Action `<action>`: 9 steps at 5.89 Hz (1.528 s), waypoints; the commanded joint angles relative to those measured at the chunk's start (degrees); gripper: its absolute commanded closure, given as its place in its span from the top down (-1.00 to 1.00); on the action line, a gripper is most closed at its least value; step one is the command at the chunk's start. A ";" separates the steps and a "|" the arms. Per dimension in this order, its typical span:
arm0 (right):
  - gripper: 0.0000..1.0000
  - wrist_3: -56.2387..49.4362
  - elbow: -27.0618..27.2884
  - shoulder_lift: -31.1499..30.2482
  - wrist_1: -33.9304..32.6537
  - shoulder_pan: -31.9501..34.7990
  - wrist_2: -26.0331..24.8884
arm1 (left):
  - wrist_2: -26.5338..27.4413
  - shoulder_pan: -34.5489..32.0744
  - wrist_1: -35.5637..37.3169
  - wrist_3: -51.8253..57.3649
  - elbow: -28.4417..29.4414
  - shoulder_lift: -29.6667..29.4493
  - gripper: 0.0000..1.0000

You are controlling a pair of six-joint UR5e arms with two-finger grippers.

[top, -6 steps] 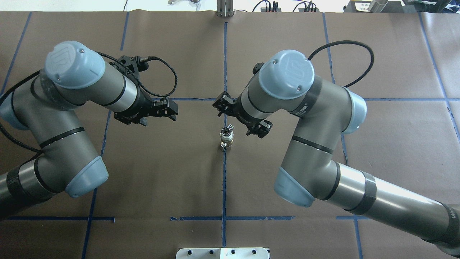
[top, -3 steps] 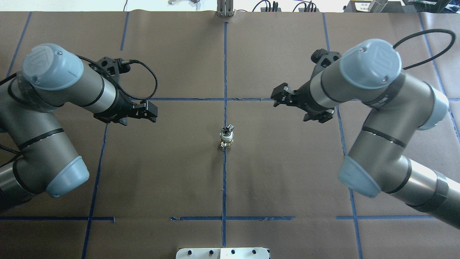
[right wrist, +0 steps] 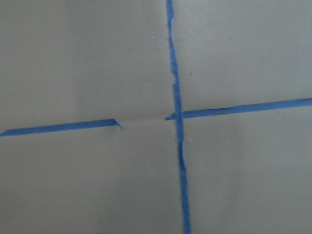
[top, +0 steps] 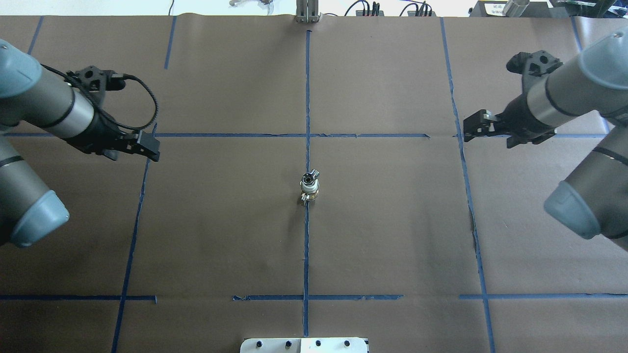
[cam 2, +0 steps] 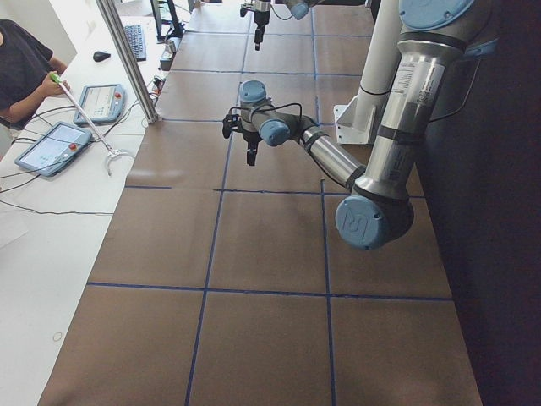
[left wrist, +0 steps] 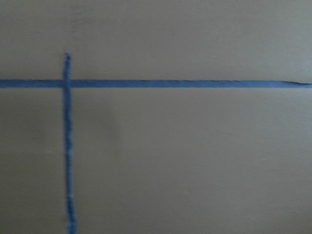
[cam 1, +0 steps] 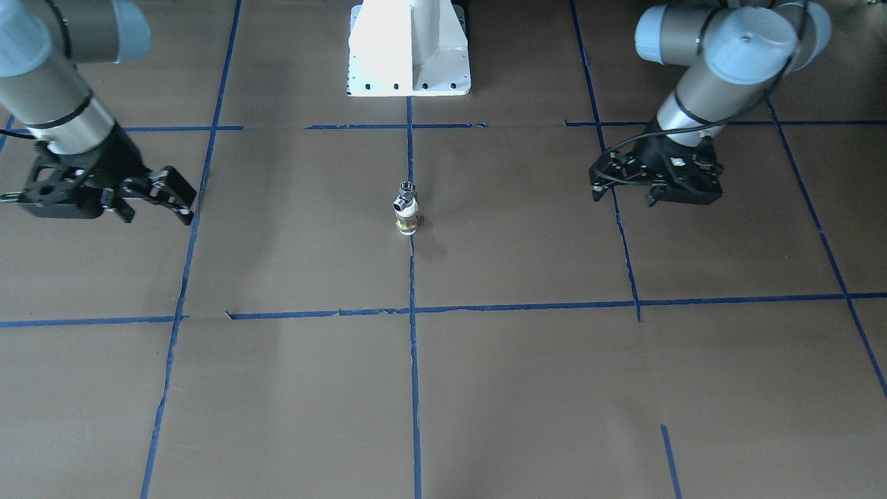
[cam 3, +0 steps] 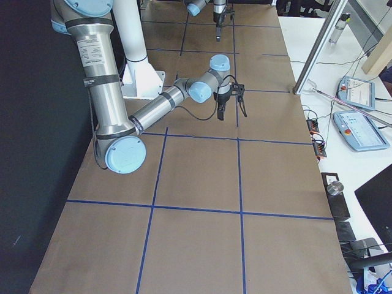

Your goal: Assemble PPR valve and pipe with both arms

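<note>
A small valve-and-pipe assembly (top: 309,186) of white plastic and brass stands upright on the centre tape line, and it also shows in the front-facing view (cam 1: 406,208). My left gripper (top: 148,145) hovers far to its left, open and empty; it also shows in the front-facing view (cam 1: 624,194). My right gripper (top: 472,128) hovers far to its right, open and empty; it also shows in the front-facing view (cam 1: 183,202). Both wrist views show only brown paper and blue tape.
Brown paper with a grid of blue tape (top: 306,98) covers the table. The white pedestal base (cam 1: 409,48) stands at the robot's edge. A metal post (top: 307,12) stands at the far edge. Operator tablets (cam 2: 51,148) lie on a side bench.
Both arms have swung outward, away from the assembly: the left gripper went further left, the right gripper further right. The assembly has not moved.
</note>
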 commanded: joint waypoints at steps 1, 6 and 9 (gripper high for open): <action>1.00 -18.25 -1.28 -8.81 -0.04 11.22 9.76 | -6.55 -9.43 0.19 18.87 -0.61 7.71 0.99; 1.00 -54.90 -19.48 -13.85 -0.92 32.61 14.55 | -11.14 -35.81 13.40 59.73 1.40 23.31 0.99; 1.00 -56.67 -14.86 -12.98 -9.85 33.52 15.98 | -10.97 -36.38 17.15 58.37 4.30 23.32 0.99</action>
